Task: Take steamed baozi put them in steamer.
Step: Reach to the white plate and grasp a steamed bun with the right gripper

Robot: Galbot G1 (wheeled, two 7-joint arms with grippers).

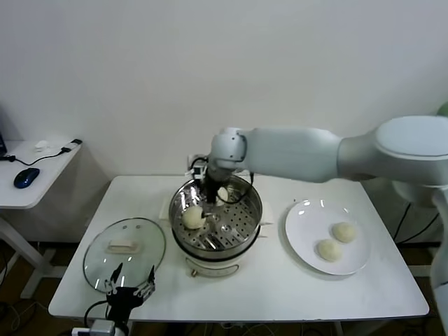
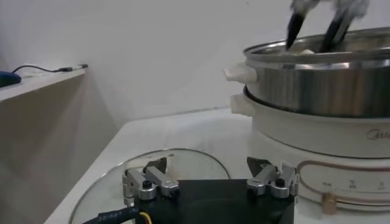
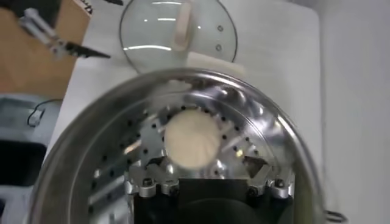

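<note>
Steel rim and perforated tray mark the steamer (image 1: 216, 218) at the table's centre in the head view, where the right gripper (image 1: 208, 208) reaches down into the pot, fingers spread beside a bun (image 1: 193, 217) lying on the tray at about 9 o'clock; a second pale bun (image 1: 222, 193) shows near 12 o'clock behind the wrist. Two more buns (image 1: 337, 241) wait on the plate (image 1: 302, 245) at 3 o'clock of the pot, so the job looks half done. At 7 o'clock the lid (image 1: 124, 250) lies flat, set aside to keep the pot open, with the left gripper (image 1: 129, 288) parked over its near edge. From the left wrist, that gripper's fingers (image 2: 144, 183) stand wide and empty above the glass, the steamer wall (image 2: 323, 85) rising beyond. From the right wrist, the open fingers (image 3: 144, 180) sit clear of a bun (image 3: 191, 137) resting on the holes, apparently about to be grasped.
</note>
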